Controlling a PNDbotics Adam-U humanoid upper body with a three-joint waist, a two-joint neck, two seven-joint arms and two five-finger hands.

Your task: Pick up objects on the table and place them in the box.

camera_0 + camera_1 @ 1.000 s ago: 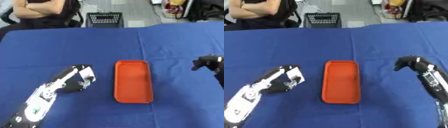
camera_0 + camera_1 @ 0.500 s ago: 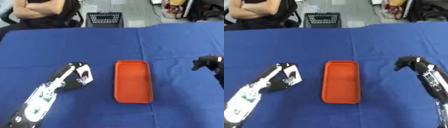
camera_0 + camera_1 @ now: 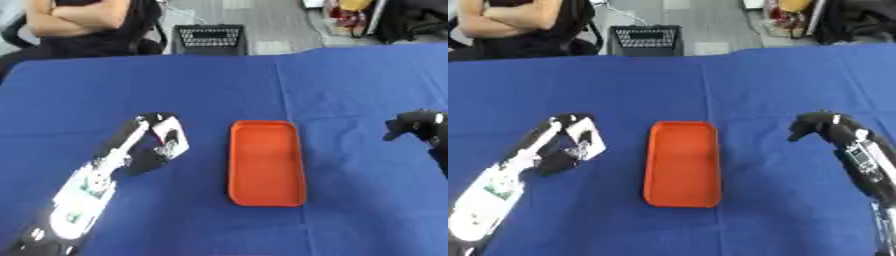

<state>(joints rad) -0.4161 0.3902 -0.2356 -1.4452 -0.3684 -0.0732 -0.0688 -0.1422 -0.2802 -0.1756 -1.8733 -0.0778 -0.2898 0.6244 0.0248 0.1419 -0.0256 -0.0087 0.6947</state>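
Observation:
An orange box (image 3: 265,169), shallow and oblong, lies in the middle of the blue table with nothing in it. Just left of it, my left hand (image 3: 144,157) has its fingers curled round a small flat white thing (image 3: 169,135) with dark marks; the thing is held a short way from the box's left wall. My right hand (image 3: 822,125) hovers to the right of the box, well apart from it, fingers curled and holding nothing.
The blue cloth (image 3: 341,80) covers the whole table. Beyond the far edge stand a black wire basket (image 3: 208,39) on the floor and a seated person with folded arms.
My left hand has carried the white thing slightly farther up the table, staying left of the box. The right hand has held still.

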